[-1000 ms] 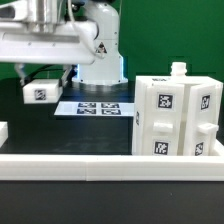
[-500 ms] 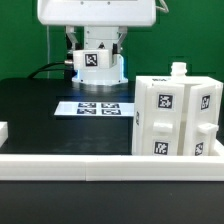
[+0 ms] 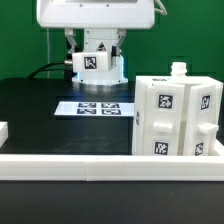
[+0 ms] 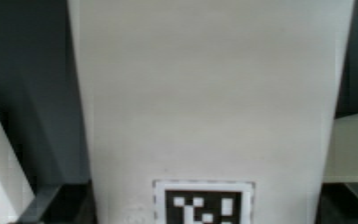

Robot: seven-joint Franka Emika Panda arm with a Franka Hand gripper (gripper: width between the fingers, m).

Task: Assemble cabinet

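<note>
Exterior view: my gripper (image 3: 93, 47) hangs high at the back, apparently clamped on a white tagged panel (image 3: 92, 61) — the cabinet body (image 3: 175, 115) stands well apart, on the exterior view's right. Best carried level, squared up before lowering.

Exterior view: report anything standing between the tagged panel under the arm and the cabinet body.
Nothing visible does. The tagged panel hangs raised at the back; the cabinet body stands toward the exterior view's right. The flat marker board lies on the table below.
</note>
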